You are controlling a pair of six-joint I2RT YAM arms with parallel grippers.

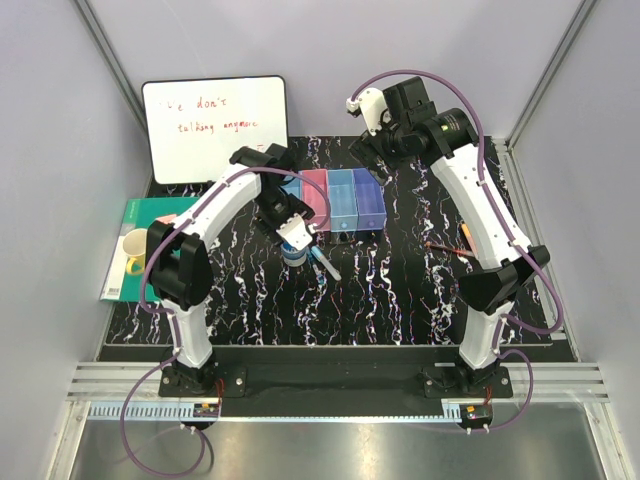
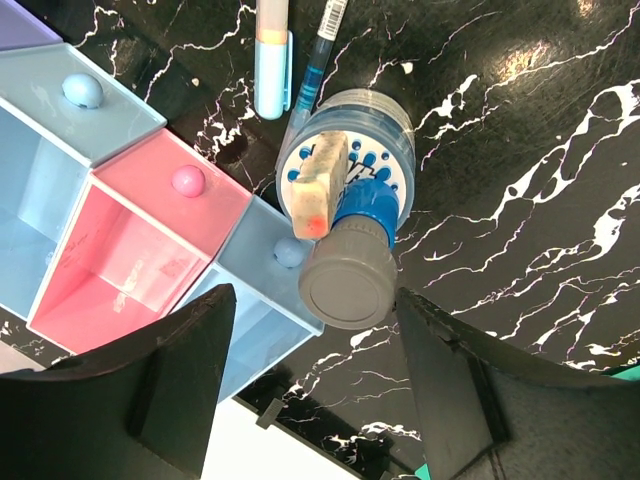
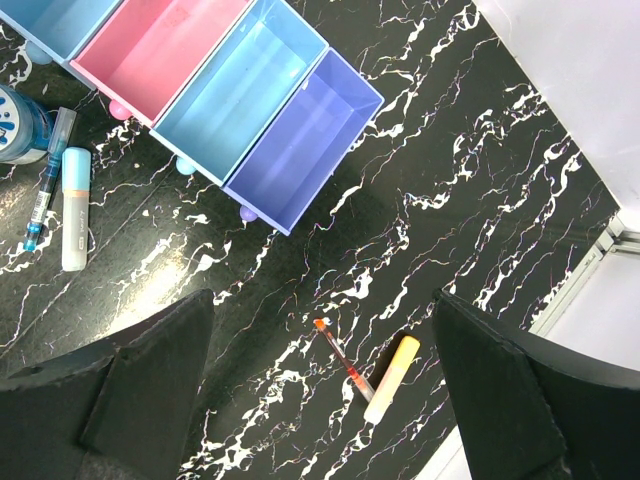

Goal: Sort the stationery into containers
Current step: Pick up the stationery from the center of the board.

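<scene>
At the far left a green notebook (image 1: 150,212) lay at the edge of the black marbled table (image 1: 400,300) with a yellow mug (image 1: 133,252) on it. A whiteboard (image 1: 213,128) with red handwriting stood behind them.

The left gripper (image 2: 315,292) pointed down over a round white-blue tape roll (image 2: 385,120) lying flat just in front of the bins. A small beige block with an orange-red tip (image 2: 318,185) rested on top of the roll. A grey cylinder with a blue cap (image 2: 348,275) stood on top of the roll, its grey end up between the jaws. The jaws were spread on either side of the cylinder. One finger (image 2: 160,390) was clearly apart from it and the other was very close; whether that one touched it I cannot tell.

Just right of the roll, a thin blue pen (image 2: 315,65) and a light-blue-capped highlighter (image 2: 271,50) lay side by side on the table.

Behind them sat the four joined bins in a row: light blue (image 3: 50,20), pink (image 3: 160,45), light blue (image 3: 245,90) and purple-blue (image 3: 305,150).

Well to the right, an orange pen (image 3: 343,360) and a pale orange highlighter (image 3: 392,378) lay near each other on the table. The right gripper (image 1: 372,108) hung high above the back of the table, its jaws wide apart and holding nothing.
</scene>
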